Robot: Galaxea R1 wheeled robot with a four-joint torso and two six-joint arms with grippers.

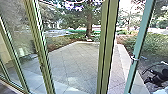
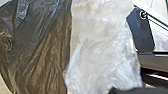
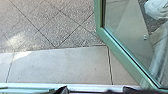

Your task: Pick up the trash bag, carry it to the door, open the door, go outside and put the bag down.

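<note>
Trash bag (image 2: 45, 50) is filling much of the left wrist view, close to the camera; dark, creased plastic is running beside pale, see-through plastic (image 2: 102, 50). Can't tell if both are belonging to one bag. Robot's black plate (image 2: 141, 32) is sitting just beside the pale plastic. Can't tell whether the left gripper is spreading, pressing together or pinching the bag. Right gripper (image 3: 96, 90) is pointing toward the doorway, at the near edge of its wrist view; can't tell whether it is spreading or pressing together.

Glass door (image 3: 127, 56) is standing open, green frame angling out over the paving (image 3: 62, 27). Pale slab strip (image 3: 62, 67) is lying between the sill (image 3: 92, 87) and the speckled paving. White, crumpled shape (image 3: 157, 8) is showing in the door glass; reflected or behind it, can't tell.

Head view is facing outside: green window frames (image 1: 38, 45) are rising in front, door handle (image 1: 134, 58) is sticking out from the frame at right. Tree (image 1: 89, 25) and bushes (image 1: 58, 41) are standing beyond the patio. Dark shape (image 1: 160, 77) at lower right is staying too unclear to name.
</note>
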